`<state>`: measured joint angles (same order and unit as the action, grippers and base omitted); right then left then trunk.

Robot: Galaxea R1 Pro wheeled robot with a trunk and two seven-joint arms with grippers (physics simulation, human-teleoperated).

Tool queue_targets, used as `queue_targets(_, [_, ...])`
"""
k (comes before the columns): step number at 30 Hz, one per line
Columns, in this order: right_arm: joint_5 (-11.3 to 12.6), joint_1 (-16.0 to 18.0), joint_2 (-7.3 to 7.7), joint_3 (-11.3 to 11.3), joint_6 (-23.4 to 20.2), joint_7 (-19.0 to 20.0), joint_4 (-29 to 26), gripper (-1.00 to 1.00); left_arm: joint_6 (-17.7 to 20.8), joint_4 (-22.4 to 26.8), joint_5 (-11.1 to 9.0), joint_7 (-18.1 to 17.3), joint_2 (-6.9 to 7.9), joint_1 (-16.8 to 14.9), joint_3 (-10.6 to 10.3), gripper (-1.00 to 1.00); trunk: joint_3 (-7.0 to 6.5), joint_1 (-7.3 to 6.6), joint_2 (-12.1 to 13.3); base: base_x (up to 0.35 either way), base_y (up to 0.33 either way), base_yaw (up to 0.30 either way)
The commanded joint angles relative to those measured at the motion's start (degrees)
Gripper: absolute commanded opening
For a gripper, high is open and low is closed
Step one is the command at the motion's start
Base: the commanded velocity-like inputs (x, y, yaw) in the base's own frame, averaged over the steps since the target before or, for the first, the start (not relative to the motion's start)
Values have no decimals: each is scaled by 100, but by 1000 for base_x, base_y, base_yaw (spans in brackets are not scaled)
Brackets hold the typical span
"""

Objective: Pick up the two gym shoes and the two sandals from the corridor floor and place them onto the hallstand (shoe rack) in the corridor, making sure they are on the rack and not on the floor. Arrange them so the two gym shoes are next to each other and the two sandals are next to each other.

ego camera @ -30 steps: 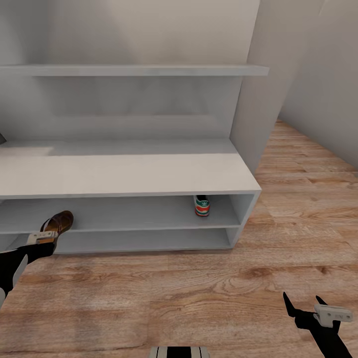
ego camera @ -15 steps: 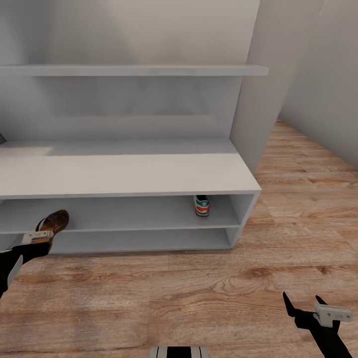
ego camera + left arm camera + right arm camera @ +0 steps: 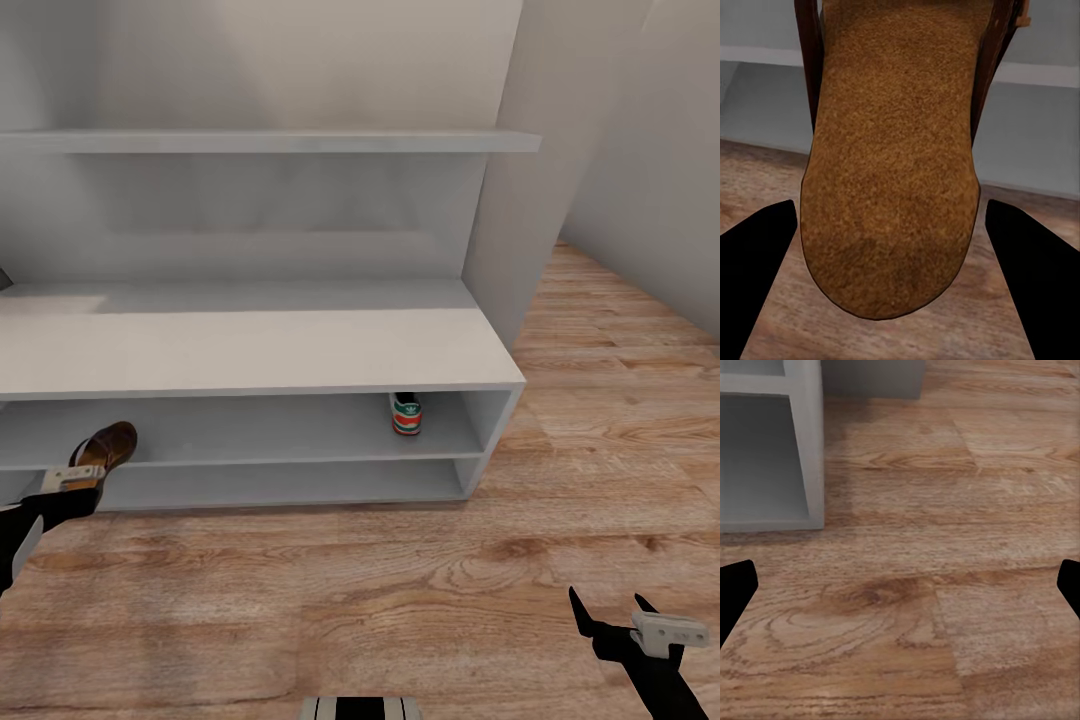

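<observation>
Sandal point(image 3: 108, 447) is hanging clamped in the left gripper point(image 3: 80, 475), tan footbed point(image 3: 891, 165) between the dark fingers point(image 3: 754, 259), just in front of the hallstand point(image 3: 250, 350) at its upper compartment. One gym shoe point(image 3: 405, 413) is sitting in that same compartment, far along. Right gripper point(image 3: 612, 612) is hovering spread apart over the corridor floor point(image 3: 400, 600), grasping nothing.

Our arms are black; each gripper, left point(image 3: 88, 468) and right point(image 3: 610, 612), carries a pale-grey block, with black pointed fingers.
</observation>
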<state>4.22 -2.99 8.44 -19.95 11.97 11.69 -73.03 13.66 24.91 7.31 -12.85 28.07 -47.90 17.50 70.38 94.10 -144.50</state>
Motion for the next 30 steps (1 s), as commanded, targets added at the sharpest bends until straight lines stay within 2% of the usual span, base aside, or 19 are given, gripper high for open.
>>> queue_targets(1, [0, 0, 0, 0, 0, 0, 0, 100, -6, -8, 0, -1, 1, 0, 0, -100, 0, 0, 0, 0, 0, 0])
queue_targets(30, [0, -6, 0, 4, 7, 7, -1, 100, -33, -39, -17, 0, 8, 0, 17, -100, 0, 0, 0, 0, 0, 0])
